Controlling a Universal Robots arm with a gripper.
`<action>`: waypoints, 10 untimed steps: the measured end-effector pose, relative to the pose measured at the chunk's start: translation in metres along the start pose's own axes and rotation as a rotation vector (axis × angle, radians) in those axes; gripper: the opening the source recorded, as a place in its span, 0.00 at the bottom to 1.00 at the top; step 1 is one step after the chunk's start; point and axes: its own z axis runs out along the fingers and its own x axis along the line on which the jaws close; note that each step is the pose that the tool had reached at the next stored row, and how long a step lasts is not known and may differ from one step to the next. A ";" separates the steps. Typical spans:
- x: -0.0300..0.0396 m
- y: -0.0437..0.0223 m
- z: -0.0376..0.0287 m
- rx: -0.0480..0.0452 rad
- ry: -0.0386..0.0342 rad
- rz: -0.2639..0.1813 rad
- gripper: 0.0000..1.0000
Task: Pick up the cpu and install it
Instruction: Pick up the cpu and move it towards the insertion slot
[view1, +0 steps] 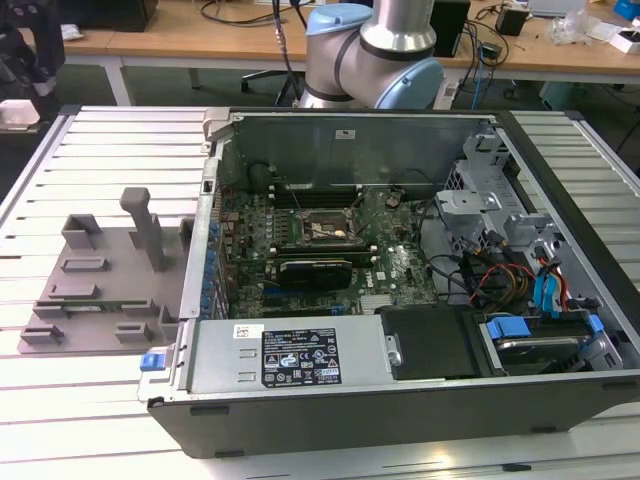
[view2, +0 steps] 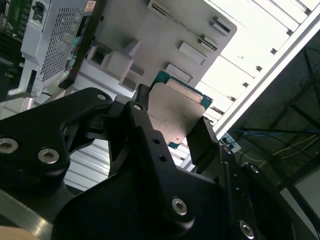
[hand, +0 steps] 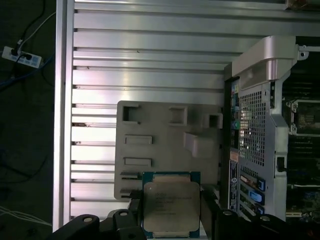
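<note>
claw: claw closed down to the chip's width, clamped on the cpu. Black fingers press two opposite edges, seen in both wrist views.
cpu: cpu sits between the fingers with its silver-grey top plate facing the first wrist camera and a green-blue rim around it. Looks roughly level, not skewed in the grip.
cpu location: hangs high over the grey fixture tray. It looks raised clear of the tray rather than resting on it.
fixture tray: lies on the slatted metal tabletop, just beside the open computer case, on the exterior view's left.
socket: socket is on the motherboard inside the case, no chip seen in it. Can't tell whether its frame is open.
done: the grasp, and by the look of it the lift. Pick-up half judged complete.
left: the whole install half. The cpu is well apart from the socket, outside the case wall, and not yet over the board.
progress: roughly midway, maybe a bit under.
</note>
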 end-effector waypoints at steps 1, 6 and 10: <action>-0.0046 -0.0001 0.0001 0.0000 0.0001 0.000 0.55; -0.0148 -0.0003 0.0005 0.0000 0.0003 0.000 0.55; -0.0200 -0.0005 0.0007 0.0000 0.0002 0.000 0.55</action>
